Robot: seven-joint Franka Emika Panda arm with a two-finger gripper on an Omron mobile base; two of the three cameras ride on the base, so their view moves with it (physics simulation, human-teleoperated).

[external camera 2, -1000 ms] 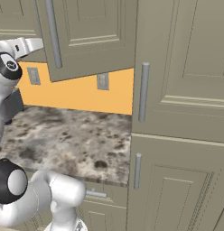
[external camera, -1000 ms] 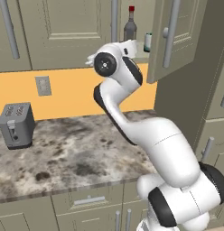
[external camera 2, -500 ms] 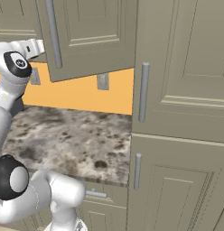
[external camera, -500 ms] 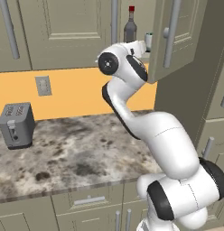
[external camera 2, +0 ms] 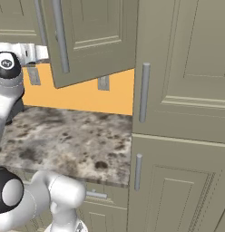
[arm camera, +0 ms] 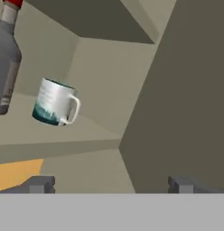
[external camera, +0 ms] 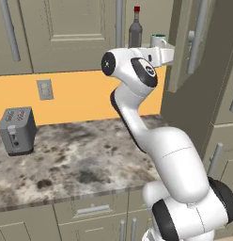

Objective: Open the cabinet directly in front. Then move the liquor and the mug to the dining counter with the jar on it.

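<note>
Dark fingertips (arm camera: 40, 184) stand far apart at the bottom of the hand view, so the gripper (arm camera: 109, 184) is spread wide with nothing between its jaws. It points up into the open cabinet (external camera: 81, 33), toward the shelf inside. A second ago the hand was already at about this height, just under the shelf; now, in the left base view, the gripper (external camera: 166, 55) has reached further forward.

On that shelf the mug (arm camera: 55, 103) stands upright, white with a teal rim, its loop handle turned toward the right of the hand view. Just beside it, at the left, stands the liquor (arm camera: 5, 63), grey glass under a red cap, apart from the mug. From the left base view the liquor (external camera: 135, 29) and the mug (external camera: 158, 40) show above the arm's wrist, where they stood before.

One cabinet door (external camera 2: 94, 38) hangs swung open over the marble worktop (external camera: 76, 160). A toaster (external camera: 17, 130) sits at the worktop's left, below a wall socket (external camera: 44, 89), unmoved.
</note>
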